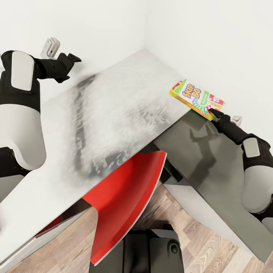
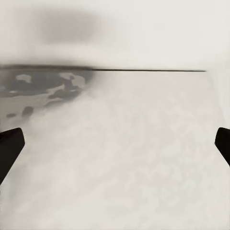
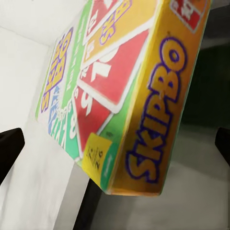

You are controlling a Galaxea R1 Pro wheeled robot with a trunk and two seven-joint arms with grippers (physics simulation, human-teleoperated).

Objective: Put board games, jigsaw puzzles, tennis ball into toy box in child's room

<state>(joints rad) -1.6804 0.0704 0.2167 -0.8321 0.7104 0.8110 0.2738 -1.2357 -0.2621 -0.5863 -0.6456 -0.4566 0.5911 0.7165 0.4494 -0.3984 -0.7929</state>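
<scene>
Right gripper (image 1: 211, 111) spread wide at the Skip-Bo board game (image 1: 196, 98), which lies on the table (image 1: 125, 102) corner, not gripped. Left gripper (image 1: 74, 58) open, empty. Boxing evidently remains.

One Skip-Bo board game (image 1: 197, 98), one table (image 1: 125, 98), one red chair (image 1: 121, 204).

A light grey worktop (image 1: 125, 110) is seen running into the white-walled corner, its surface mottled with blurred dark patches. A yellow Skip-Bo box (image 1: 196, 99) is seen at the worktop's right edge, one end overhanging it. A wood-plank floor (image 1: 204, 246) is visible below.
</scene>
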